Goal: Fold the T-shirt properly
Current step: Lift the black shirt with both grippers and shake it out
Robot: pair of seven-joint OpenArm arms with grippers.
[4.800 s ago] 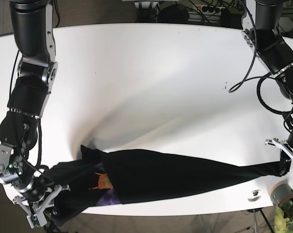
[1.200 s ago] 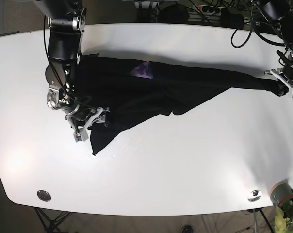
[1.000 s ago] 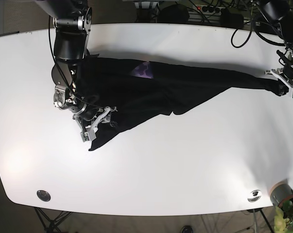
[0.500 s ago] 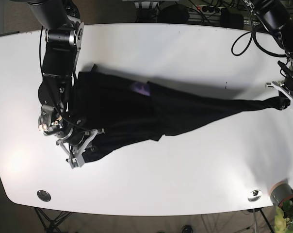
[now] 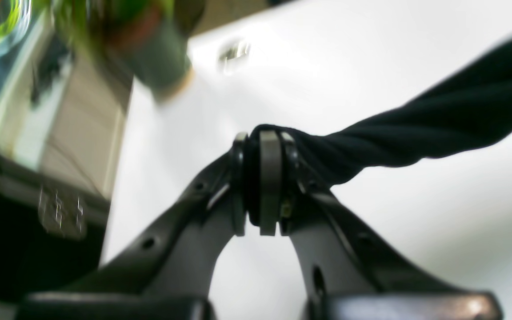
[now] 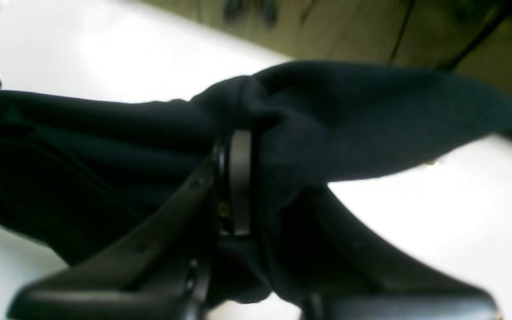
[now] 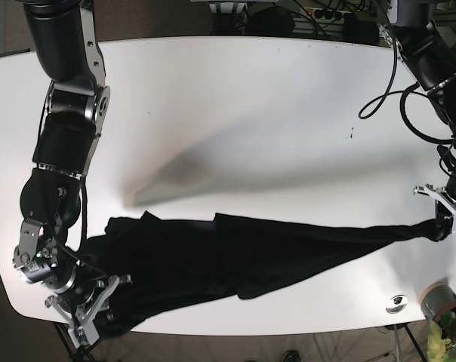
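T-shirt [image 7: 235, 256] now swept from far side of desk [image 7: 251, 113] down to near edge, stretched between arms; spreading phase, folding not begun. Left end effector [image 5: 262, 182] pinching twisted cloth end. Right end effector [image 6: 234, 178] pressed together on bunched fabric at near-left corner.

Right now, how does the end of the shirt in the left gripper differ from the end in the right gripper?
The left gripper holds a thin, rope-like twisted end of the T-shirt; the right gripper holds a wide, bunched mass of cloth. The left gripper's end reaches the table's right edge in the base view; the right gripper's end sits at the near left edge. Both grippers are shut on black fabric.
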